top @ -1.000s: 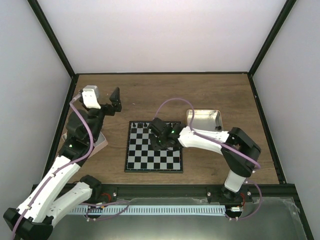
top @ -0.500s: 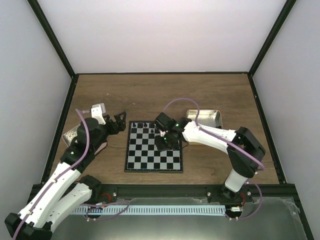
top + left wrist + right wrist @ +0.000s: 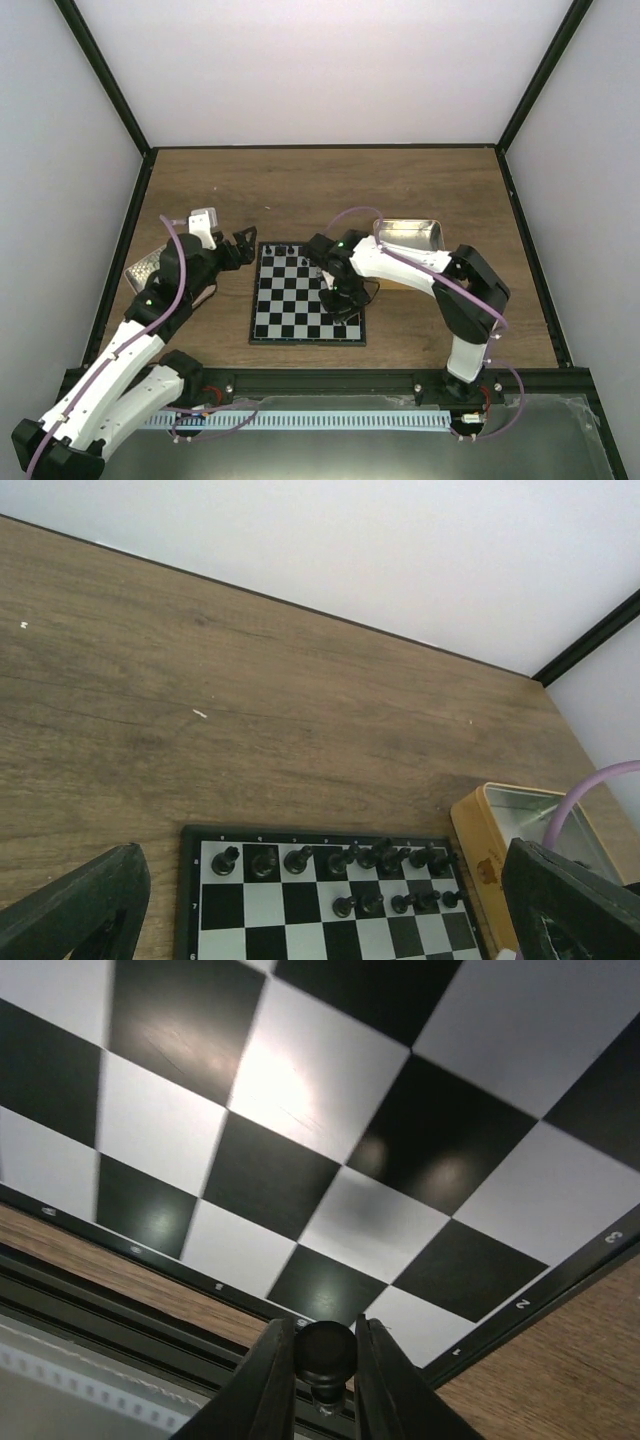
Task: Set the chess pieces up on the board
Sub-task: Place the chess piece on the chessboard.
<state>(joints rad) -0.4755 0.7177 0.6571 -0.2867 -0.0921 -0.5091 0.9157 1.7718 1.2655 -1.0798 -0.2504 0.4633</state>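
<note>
Right tool (image 3: 325,1332): clamps one black piece (image 3: 325,1352), moved from far rows to board (image 3: 285,300) near-right corner | other pieces (image 3: 370,858): line far rows | left tool (image 3: 241,250): open, empty, now nearer board | placement pending.

A flat black-and-silver checked board (image 3: 285,312) lies on the table. Tiny black chess pieces (image 3: 297,860) stand along its far row, and a few more stand in the second row. A round-topped piece (image 3: 325,1350) is held above its near right corner.

Bright even light, soft shadows, glare patches on the board (image 3: 270,1090), near foreground perhaps blurred.
</note>
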